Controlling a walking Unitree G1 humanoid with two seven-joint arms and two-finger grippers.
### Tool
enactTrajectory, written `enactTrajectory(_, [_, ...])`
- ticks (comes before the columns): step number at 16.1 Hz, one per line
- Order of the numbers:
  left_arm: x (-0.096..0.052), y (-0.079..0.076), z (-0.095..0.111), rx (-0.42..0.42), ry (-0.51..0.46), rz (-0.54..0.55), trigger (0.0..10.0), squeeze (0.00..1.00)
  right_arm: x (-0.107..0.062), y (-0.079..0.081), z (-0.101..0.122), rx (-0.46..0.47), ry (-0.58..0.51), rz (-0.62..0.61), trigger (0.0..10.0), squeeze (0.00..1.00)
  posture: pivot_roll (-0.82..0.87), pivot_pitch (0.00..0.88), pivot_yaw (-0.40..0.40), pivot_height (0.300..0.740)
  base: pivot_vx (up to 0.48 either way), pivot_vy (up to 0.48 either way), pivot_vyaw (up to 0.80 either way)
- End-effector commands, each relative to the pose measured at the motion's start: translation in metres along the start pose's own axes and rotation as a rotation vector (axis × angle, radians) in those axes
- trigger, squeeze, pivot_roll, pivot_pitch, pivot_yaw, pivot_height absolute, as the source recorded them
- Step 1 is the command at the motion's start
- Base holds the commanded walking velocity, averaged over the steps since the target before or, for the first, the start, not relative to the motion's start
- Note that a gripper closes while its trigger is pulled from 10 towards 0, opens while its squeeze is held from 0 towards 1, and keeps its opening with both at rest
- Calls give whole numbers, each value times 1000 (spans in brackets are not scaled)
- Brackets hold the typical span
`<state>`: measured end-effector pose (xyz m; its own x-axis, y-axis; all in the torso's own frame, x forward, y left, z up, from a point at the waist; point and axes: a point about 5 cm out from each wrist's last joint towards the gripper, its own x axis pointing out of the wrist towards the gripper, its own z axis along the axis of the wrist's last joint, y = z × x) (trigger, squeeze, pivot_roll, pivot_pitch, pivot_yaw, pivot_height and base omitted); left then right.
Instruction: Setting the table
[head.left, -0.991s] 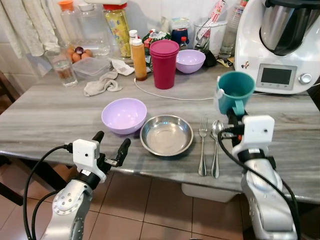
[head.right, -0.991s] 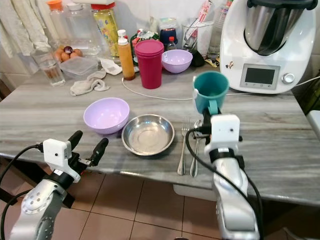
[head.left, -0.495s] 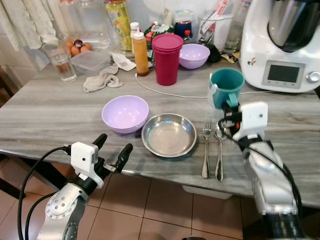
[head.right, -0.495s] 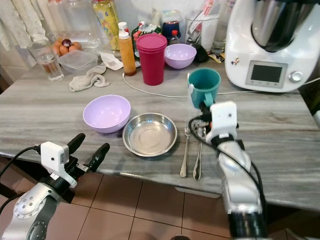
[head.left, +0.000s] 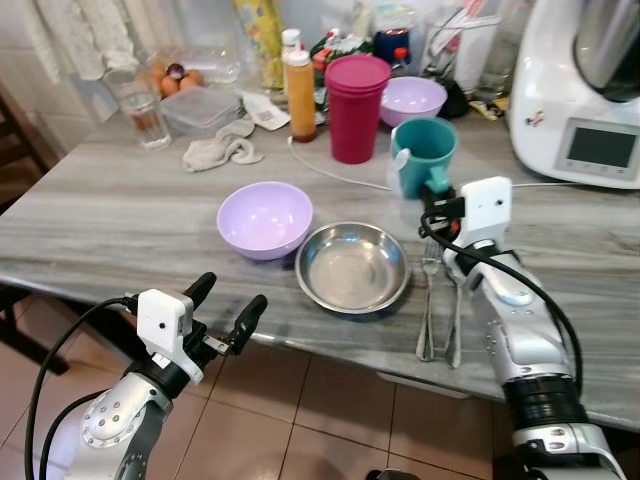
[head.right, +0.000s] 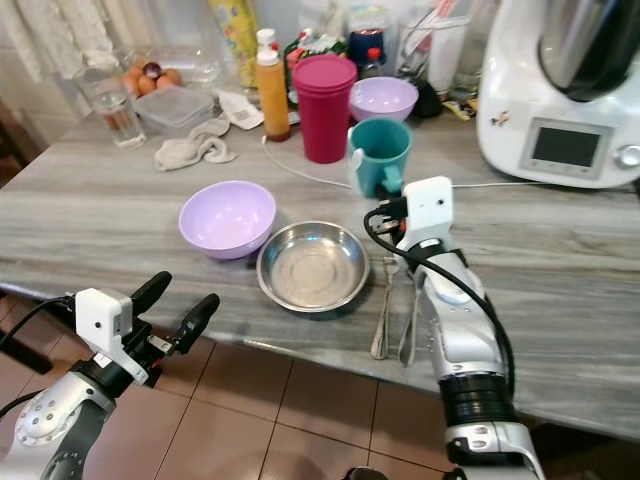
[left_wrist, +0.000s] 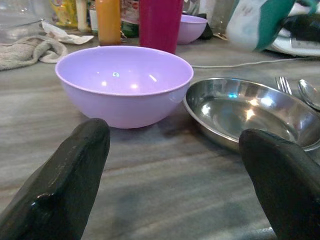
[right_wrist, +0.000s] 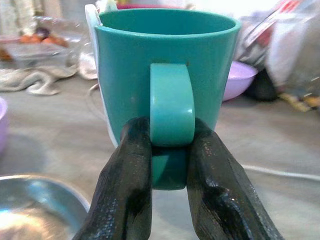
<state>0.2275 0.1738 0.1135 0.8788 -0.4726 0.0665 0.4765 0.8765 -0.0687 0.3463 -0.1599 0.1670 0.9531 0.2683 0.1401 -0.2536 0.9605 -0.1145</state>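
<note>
Right gripper (right_wrist: 167, 165) is closed on the handle of the teal mug (head.left: 423, 158); in the right wrist view the two black fingers (right_wrist: 127, 185) are seen pinching the handle from both sides, low on its loop. The mug is carried upright, mouth up, above the counter (head.left: 110, 225), inward from the front edge and beyond the fork (head.left: 428, 305) and spoon (head.left: 455, 300). Its base is still clear of the counter.

The relation that matters is judged to be the one between mug and place setting. The steel plate (head.left: 352, 266) lies near the front edge, with the lilac bowl (head.left: 264, 218) just beside it toward the left end. The fork and spoon lie side by side on the plate's right, their long axes running from the front edge toward the back wall. The mug is held past the heads of that cutlery, slightly toward the plate, so a set-down spot beyond the cutlery is close under it and a short lowering is probably all that is needed. The right arm is plainly the nearer one.

Left gripper (head.left: 222, 310) is held open off the front edge, above counter level, fingers spread and pointed toward the lilac bowl, with nothing between them.
</note>
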Motion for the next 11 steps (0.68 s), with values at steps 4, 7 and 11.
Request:
enactTrajectory(4, [-3,-4,4,-9,5,-62,10000,0,10,5,-3,21,-1,50,10000,0,-118,148,56,740,0,0,0])
enactTrajectory(7, [-3,-7,8,-9,9,-98,10000,0,12,8,-10,48,18,75,10000,0,-120,145,62,740,0,0,0])
enactTrajectory(11, [-2,-10,7,-11,15,-109,10000,0,11,11,-17,74,38,93,10000,0,-122,147,62,740,0,0,0])
